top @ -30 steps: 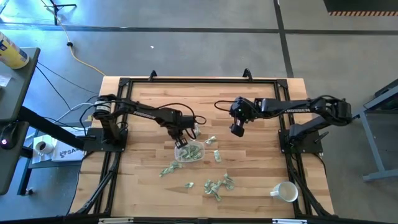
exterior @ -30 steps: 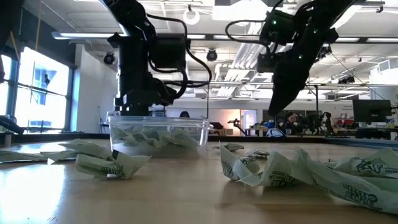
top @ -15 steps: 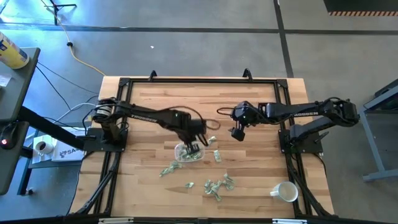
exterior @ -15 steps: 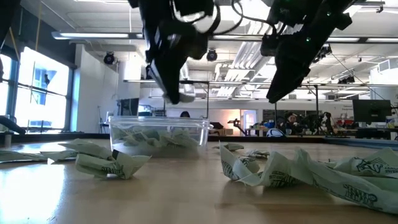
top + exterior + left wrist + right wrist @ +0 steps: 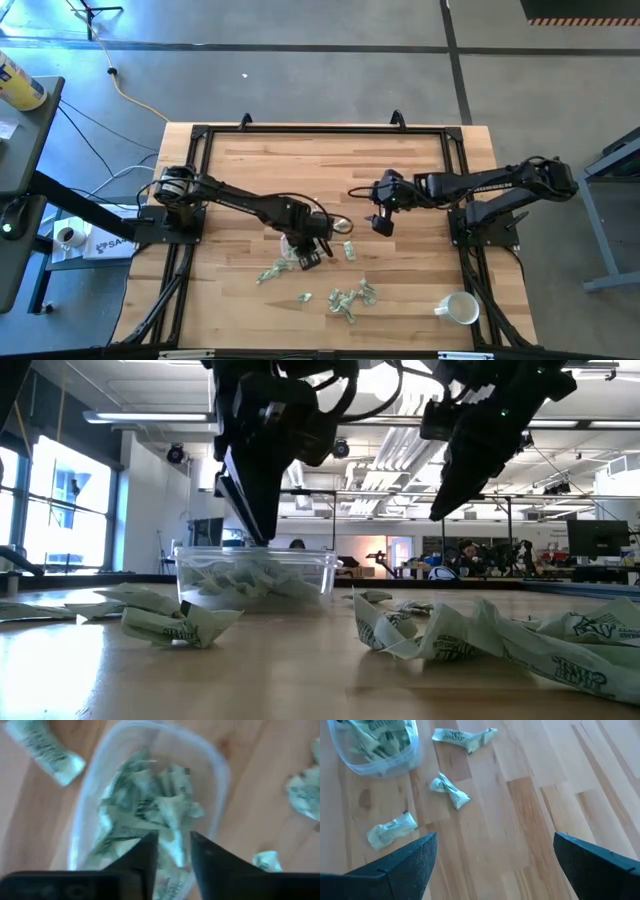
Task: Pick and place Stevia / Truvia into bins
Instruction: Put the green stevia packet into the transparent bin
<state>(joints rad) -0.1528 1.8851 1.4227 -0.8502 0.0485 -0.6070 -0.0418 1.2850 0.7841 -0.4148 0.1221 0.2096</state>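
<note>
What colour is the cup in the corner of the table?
The mug is white. It shows best in the high view, near the right arm's base.

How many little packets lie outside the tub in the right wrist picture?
3, all on the wood beside the clear tub, not touching it: a long packet, a twisted packet, a flat packet. More lie outside this view.

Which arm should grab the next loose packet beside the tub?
Right. Its open gripper hovers by loose packets beside the tub; the left gripper is over that tub.
</note>
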